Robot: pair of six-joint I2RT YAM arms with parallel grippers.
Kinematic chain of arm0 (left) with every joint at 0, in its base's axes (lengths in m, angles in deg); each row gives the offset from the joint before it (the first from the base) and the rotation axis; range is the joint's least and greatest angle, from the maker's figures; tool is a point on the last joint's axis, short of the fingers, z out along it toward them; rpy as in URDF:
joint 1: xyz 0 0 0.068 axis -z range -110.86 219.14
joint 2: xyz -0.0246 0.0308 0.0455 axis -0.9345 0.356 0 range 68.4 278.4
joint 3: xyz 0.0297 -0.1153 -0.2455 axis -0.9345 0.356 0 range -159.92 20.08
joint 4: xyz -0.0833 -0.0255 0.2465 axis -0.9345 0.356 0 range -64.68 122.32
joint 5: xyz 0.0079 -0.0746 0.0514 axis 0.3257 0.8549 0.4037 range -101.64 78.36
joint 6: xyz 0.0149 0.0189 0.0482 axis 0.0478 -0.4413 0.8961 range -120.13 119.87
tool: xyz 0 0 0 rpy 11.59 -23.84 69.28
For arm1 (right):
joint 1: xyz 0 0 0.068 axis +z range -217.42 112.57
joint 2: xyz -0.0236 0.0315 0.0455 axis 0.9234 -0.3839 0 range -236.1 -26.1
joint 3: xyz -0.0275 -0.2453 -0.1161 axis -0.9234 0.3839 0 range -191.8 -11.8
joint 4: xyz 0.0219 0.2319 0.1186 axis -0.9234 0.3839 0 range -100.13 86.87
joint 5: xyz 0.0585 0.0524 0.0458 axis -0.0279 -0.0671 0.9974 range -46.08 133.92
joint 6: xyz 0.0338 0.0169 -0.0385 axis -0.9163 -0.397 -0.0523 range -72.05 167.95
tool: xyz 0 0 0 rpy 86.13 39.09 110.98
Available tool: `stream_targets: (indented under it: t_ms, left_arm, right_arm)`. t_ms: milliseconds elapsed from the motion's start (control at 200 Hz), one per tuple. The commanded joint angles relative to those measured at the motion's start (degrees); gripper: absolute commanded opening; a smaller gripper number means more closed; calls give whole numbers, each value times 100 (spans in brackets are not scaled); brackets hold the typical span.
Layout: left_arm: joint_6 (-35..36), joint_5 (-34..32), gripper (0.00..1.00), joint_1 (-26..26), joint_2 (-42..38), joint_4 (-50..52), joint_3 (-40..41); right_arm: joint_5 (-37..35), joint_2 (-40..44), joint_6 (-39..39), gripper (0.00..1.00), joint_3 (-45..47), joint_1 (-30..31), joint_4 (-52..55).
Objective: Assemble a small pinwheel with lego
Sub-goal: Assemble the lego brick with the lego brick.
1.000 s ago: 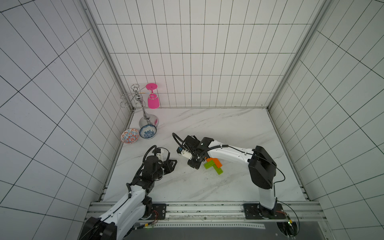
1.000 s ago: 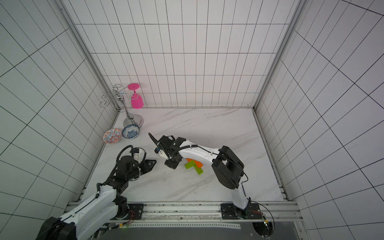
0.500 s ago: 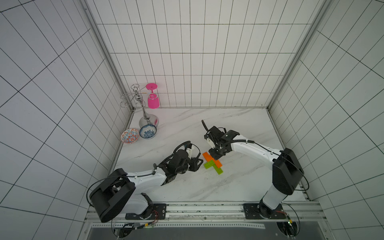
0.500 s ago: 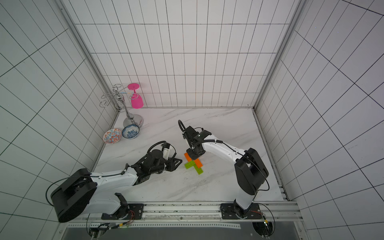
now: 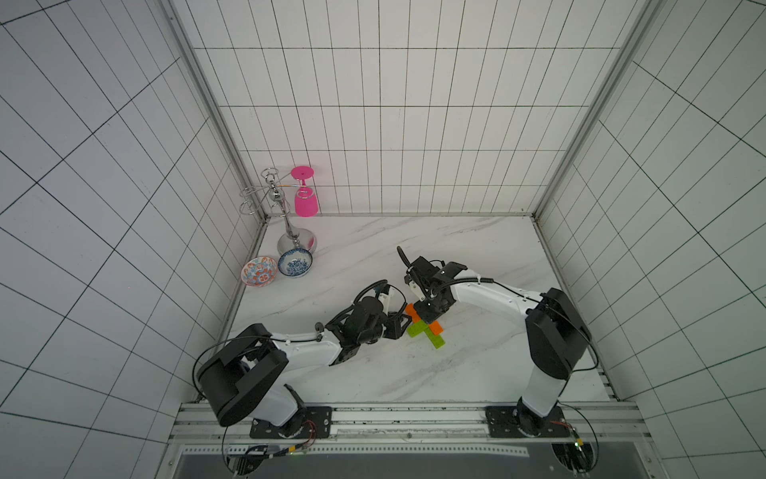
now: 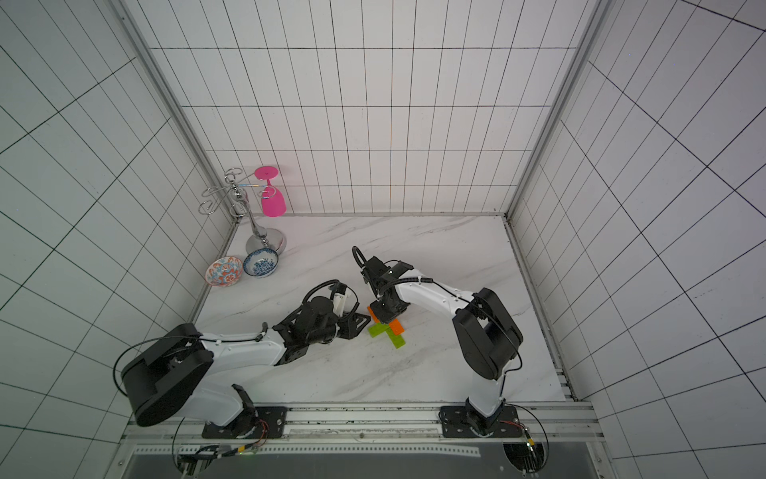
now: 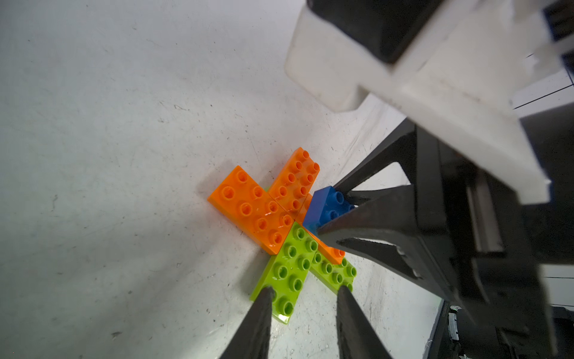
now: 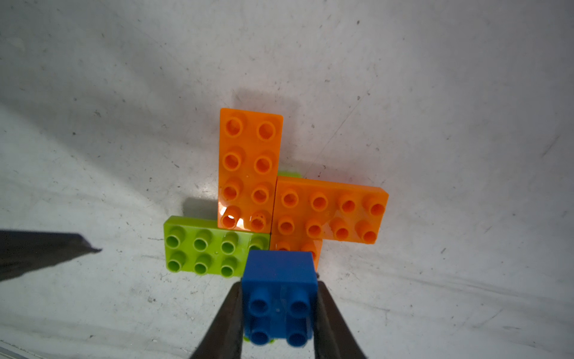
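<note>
In both top views my right tool [image 5: 427,317] has swung from beside the bricks to directly over the pinwheel [image 5: 427,335], which lies mid-worktop [image 5: 414,249]. The left tool [image 6: 359,321], tucked back a second ago, now reaches the pinwheel's edge.

Left wrist: the left tool [image 7: 304,292] has its jaws apart and empty, facing a lime-green brick [image 7: 287,273].

Right wrist: the right tool [image 8: 278,298] is clamped on the blue square brick [image 8: 279,270], poised over the centre. I judge that only the press-down remains.
</note>
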Motion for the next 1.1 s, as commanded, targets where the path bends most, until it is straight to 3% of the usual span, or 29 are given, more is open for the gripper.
stream_targets:
  t_ms: [0, 720, 1094]
  left_arm:
    - [-42, -57, 37, 25, 18, -164, -35]
    - [-26, -110, 37, 17, -71, -106, 32]
    - [-8, -158, 37, 19, -177, -32, 62]
  right_arm:
    - [129, -154, -64, 20, -175, 32, 81]
    - [-3, -540, -238, 17, -328, 33, -76]
    - [-102, -218, -450, 15, -308, 33, -175]
